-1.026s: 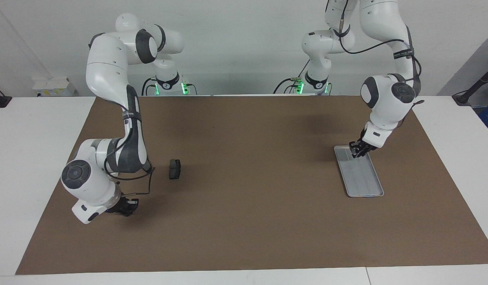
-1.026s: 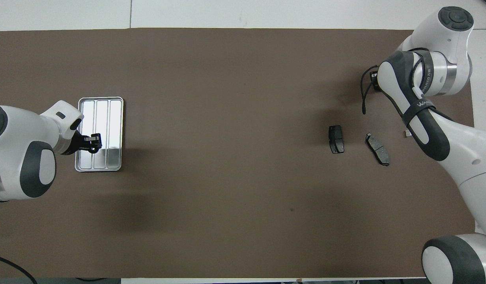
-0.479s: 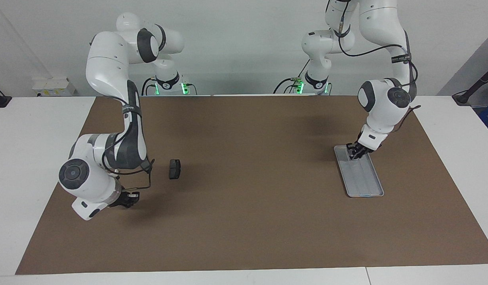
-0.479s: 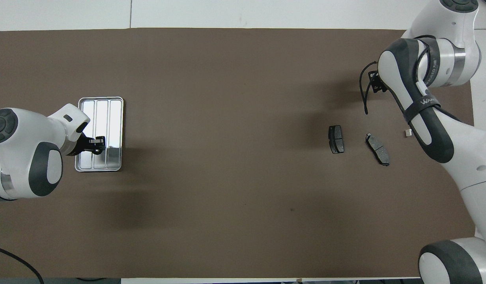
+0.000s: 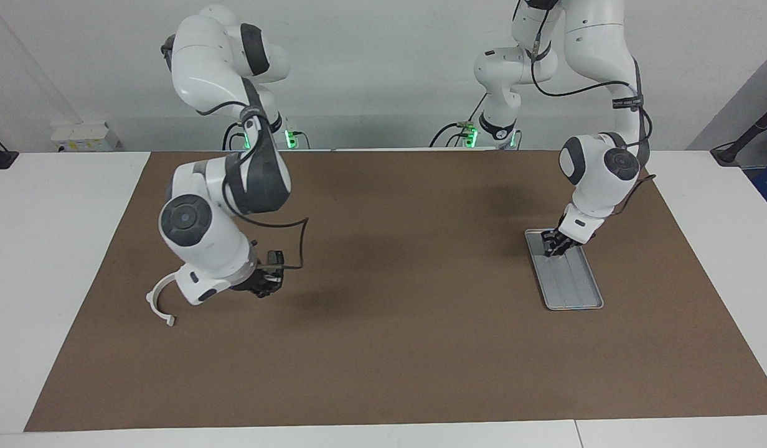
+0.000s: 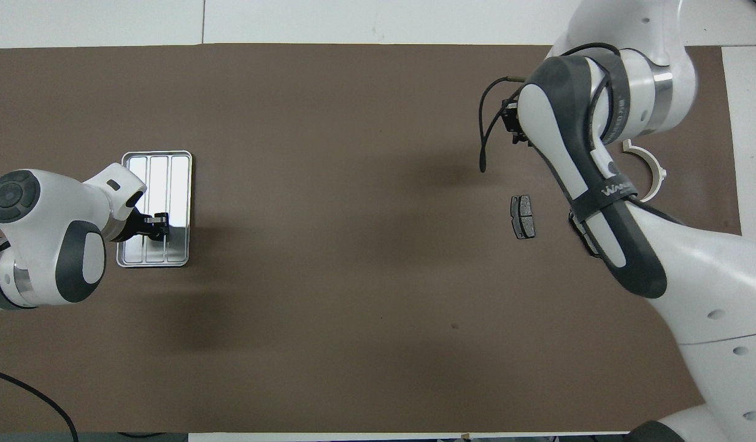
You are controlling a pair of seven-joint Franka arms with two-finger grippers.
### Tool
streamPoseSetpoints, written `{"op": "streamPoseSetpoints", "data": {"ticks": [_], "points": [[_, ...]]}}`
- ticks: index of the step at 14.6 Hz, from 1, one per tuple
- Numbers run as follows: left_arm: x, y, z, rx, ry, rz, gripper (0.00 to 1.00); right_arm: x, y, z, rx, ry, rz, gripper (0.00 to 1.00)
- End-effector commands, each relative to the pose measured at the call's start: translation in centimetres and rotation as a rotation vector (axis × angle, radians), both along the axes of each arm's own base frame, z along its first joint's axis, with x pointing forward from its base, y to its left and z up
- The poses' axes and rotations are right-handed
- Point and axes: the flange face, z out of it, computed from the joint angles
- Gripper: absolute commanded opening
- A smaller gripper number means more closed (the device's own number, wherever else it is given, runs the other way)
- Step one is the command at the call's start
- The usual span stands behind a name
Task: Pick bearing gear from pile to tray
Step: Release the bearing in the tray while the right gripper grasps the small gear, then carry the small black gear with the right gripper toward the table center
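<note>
L jaws hung low over the tray (image 6: pixel 160 166) at L arm's end; grip unreadable. R jaws shut, raised beyond brake pad (image 6: pixel 523 216), w/ white half-ring (image 5: pixel 159 302) nearby. Best bet was releasing low, inside rim.

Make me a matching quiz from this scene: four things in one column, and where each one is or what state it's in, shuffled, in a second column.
Things:
1. tray
2. white half-ring
3. left gripper
4. right gripper

Places or states:
A. over the tray's end nearer to the robots
B. shut, raised well beyond the dark brake pad
C. lying flat toward the left arm's end
D. toward the right arm's end, farther from the robots than the brake pad

Pairs: 1-C, 2-D, 3-A, 4-B
</note>
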Motion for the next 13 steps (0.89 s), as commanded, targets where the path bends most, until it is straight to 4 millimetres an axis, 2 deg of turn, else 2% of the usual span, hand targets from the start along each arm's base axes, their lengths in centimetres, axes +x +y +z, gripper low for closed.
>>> {"op": "streamPoseSetpoints", "data": {"ticks": [1,2,3,5,6,7,10,13], "points": [[-0.1,0.1,-0.3,0.004,-0.015,-0.019,0.00,-2.0,6.7,0.4,-0.013,0.013,-0.152,0.00],[-0.1,0.1,-0.4,0.004,-0.013,-0.019,0.26,-2.6,9.2,1.1,-0.018,-0.003,-0.196,0.00],[-0.1,0.2,-0.3,0.004,-0.012,-0.017,0.41,-3.2,11.2,1.0,-0.024,-0.004,-0.230,0.00],[0.3,0.4,0.6,0.004,-0.024,-0.011,0.84,-4.5,14.6,1.4,-0.031,-0.007,-0.287,0.00],[0.7,0.6,1.7,0.005,-0.030,-0.006,1.00,-5.1,16.1,1.7,-0.032,-0.013,-0.315,0.00],[1.2,0.6,3.4,0.006,-0.023,-0.004,1.00,-5.6,18.0,2.1,-0.021,-0.031,-0.345,0.00],[2.4,0.8,8.5,0.009,0.014,0.004,1.00,-7.4,22.7,1.8,-0.006,-0.061,-0.428,0.00],[1.6,0.7,12.8,0.011,0.008,0.008,1.00,-9.6,27.8,-0.1,-0.003,-0.074,-0.497,0.00]]}}
